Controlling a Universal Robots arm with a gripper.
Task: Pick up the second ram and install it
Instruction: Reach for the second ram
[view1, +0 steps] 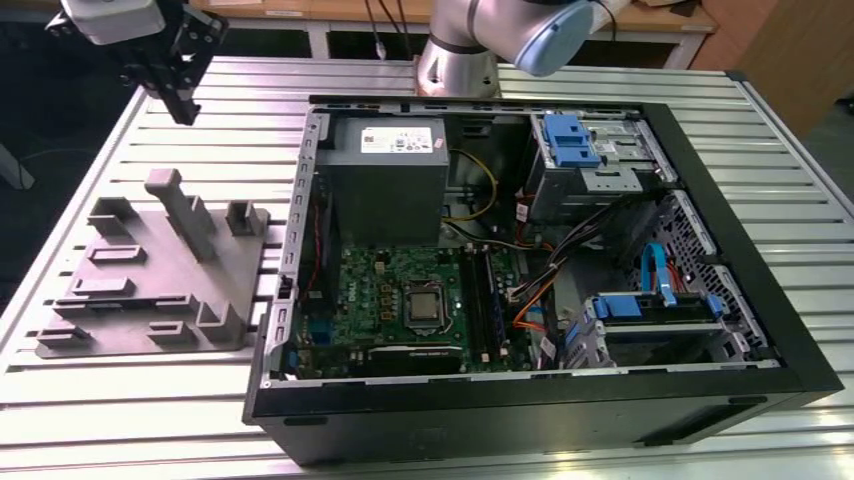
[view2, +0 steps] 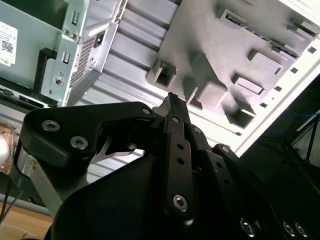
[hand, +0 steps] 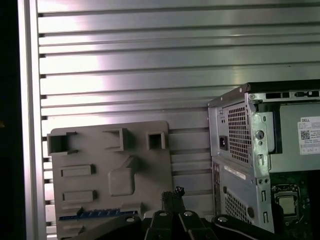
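A thin blue stick that looks like the second ram (hand: 86, 214) lies along the near edge of the grey holder tray (hand: 110, 150). My gripper (view1: 187, 110) hangs high over the table's far corner at the exterior view's left, beyond the tray (view1: 147, 280) and well apart from it. Its black fingers are pressed together in both wrist views, gripper (view2: 172, 100) and gripper (hand: 173, 192), with nothing between them. The motherboard (view1: 400, 295) lies inside the open computer case (view1: 534, 390), with its long memory slots (view1: 478, 300) beside the processor socket.
The case has tall black walls, a grey power supply (view1: 384, 170) at the back, blue drive cages (view1: 571, 140) and loose cables (view1: 547, 270). The holder tray carries upright posts (view1: 180, 210). The slatted metal table (view1: 120, 400) lies bare around both.
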